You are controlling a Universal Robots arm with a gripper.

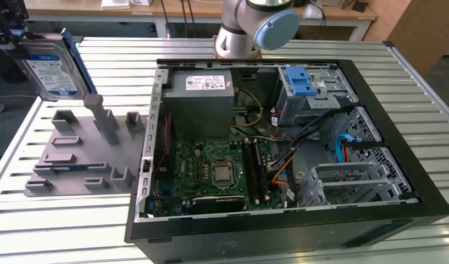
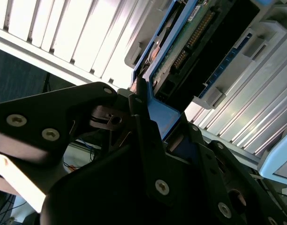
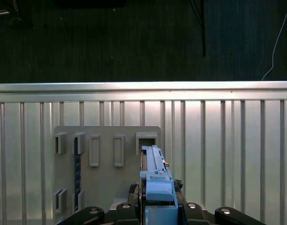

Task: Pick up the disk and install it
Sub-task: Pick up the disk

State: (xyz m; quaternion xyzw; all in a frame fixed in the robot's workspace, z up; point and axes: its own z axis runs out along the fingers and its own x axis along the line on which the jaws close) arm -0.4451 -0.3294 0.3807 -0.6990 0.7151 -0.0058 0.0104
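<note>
Over the slatted metal table, my gripper clamps the disk above the grey fixture; this edge-hold might slip

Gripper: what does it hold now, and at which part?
The gripper holds the disk, clamped at one end of its blue carrier frame.

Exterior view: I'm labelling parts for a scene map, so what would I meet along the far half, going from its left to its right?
the disk → grey power-supply box → blue latch
</note>
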